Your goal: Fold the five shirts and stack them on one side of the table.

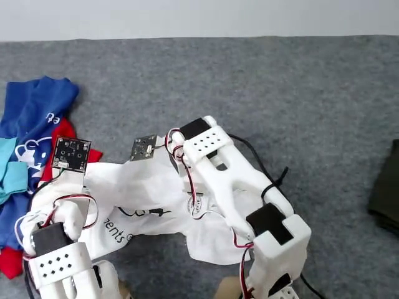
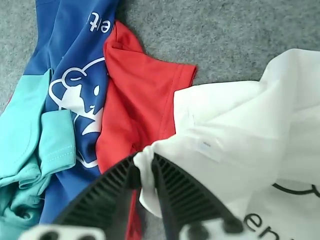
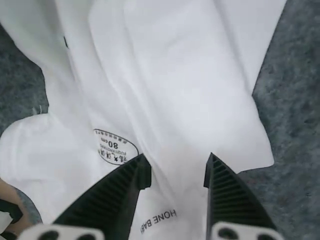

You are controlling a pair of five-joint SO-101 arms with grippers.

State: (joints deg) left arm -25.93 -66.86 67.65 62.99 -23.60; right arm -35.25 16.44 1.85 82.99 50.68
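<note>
On the table (image 1: pixel 312 93), near and central, the white shirt (image 1: pixel 146 187) is being clamped at its left edge by the left gripper (image 2: pixel 143 164); the right gripper (image 3: pixel 176 164) is being held open over its centre.

In the near middle of the table (image 1: pixel 312 87), the middle shirt (image 1: pixel 149 199), spread under both arms. To its left and touching its edge, a heap of shirts (image 1: pixel 31 118) along the table's left side. At the right edge, well apart from the rest, another garment (image 1: pixel 388 187). Left gripper (image 2: pixel 145 162) at the middle shirt's left edge, pinched on a fold, just beside the heap. Right gripper (image 3: pixel 174 170) over the middle shirt's far part, fingers spread above the cloth
</note>
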